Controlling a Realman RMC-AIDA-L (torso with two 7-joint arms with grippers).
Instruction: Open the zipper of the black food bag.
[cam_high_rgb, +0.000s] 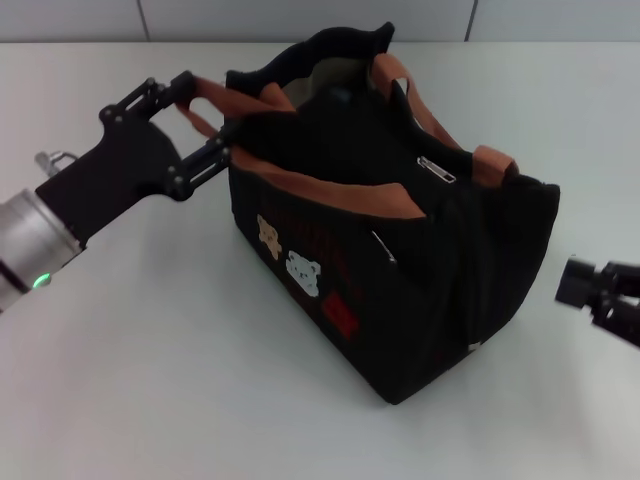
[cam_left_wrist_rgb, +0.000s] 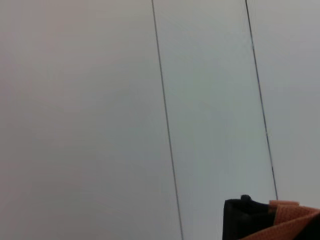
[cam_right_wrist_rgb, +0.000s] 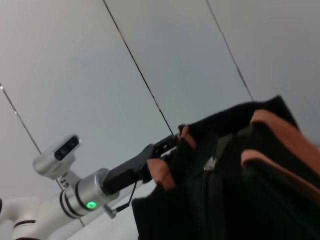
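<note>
The black food bag (cam_high_rgb: 420, 290) stands mid-table with its bear patches facing me and two orange-brown straps (cam_high_rgb: 345, 195) on top. Its zipper (cam_high_rgb: 400, 140) runs along the top. The silver pull tab (cam_high_rgb: 436, 168) lies near the bag's right end, and the mouth gapes at the left end, showing pale lining. My left gripper (cam_high_rgb: 209, 116) is at the left end, open, its fingers (cam_high_rgb: 150, 98) straddling a strap loop and the bag's edge. My right gripper (cam_high_rgb: 600, 298) hangs low, just off the bag's right side. The right wrist view shows the bag (cam_right_wrist_rgb: 225, 210), pull tab (cam_right_wrist_rgb: 211, 163) and left gripper (cam_right_wrist_rgb: 162, 147).
The bag rests on a white table (cam_high_rgb: 150, 380) with a tiled wall (cam_high_rgb: 300, 15) behind it. The left wrist view shows mostly pale panels and a bag corner with a strap (cam_left_wrist_rgb: 287, 220). Bare table lies in front of the bag and to either side.
</note>
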